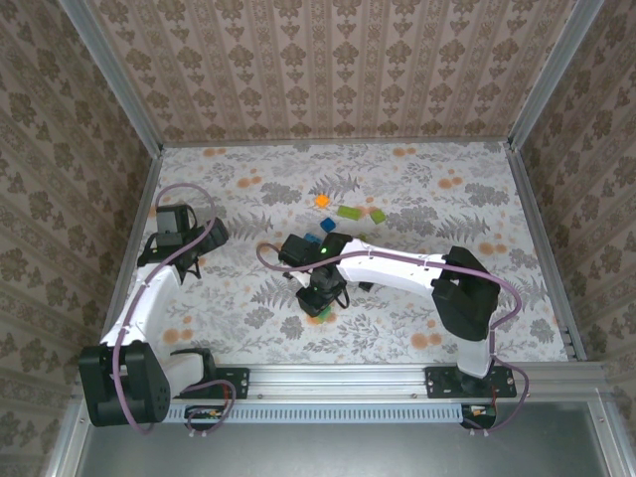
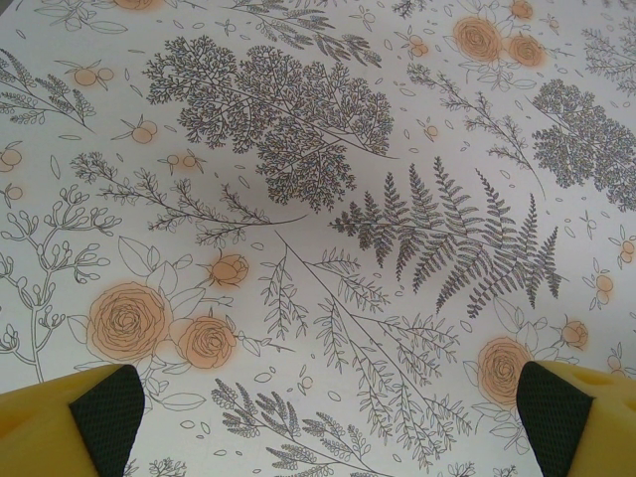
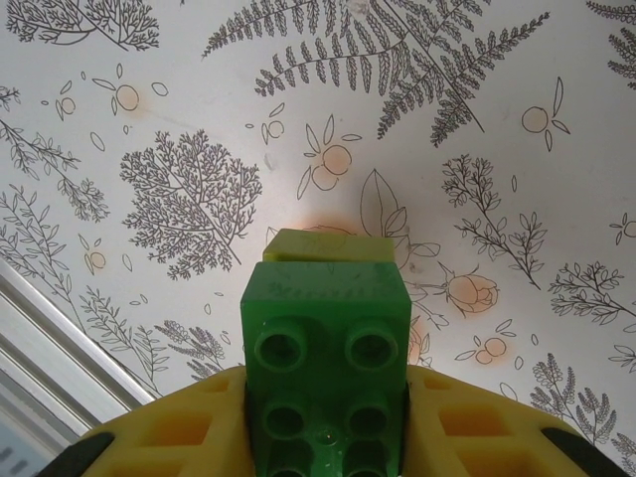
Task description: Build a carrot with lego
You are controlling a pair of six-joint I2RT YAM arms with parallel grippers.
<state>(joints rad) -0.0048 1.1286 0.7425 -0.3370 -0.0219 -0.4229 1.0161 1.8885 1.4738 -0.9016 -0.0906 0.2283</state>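
While the left gripper [image 2: 328,417] gapes wide and empty over the tablecloth [image 2: 298,149], the right gripper [image 3: 328,437] pinches the carrot [image 3: 326,308], a dark green brick tipped with lime, near mid-table; loose lego [image 1: 349,212] lie just beyond.

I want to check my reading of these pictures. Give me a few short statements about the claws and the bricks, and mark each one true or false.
1. The right claw grips a dark green brick. True.
2. The left claw is shut on a brick. False: it is wide open, with nothing between its fingers.
3. An orange brick lies loose on the table, apart from both claws. True.
4. A red brick sits at the far end of the held brick. False: the piece there is a lime brick.
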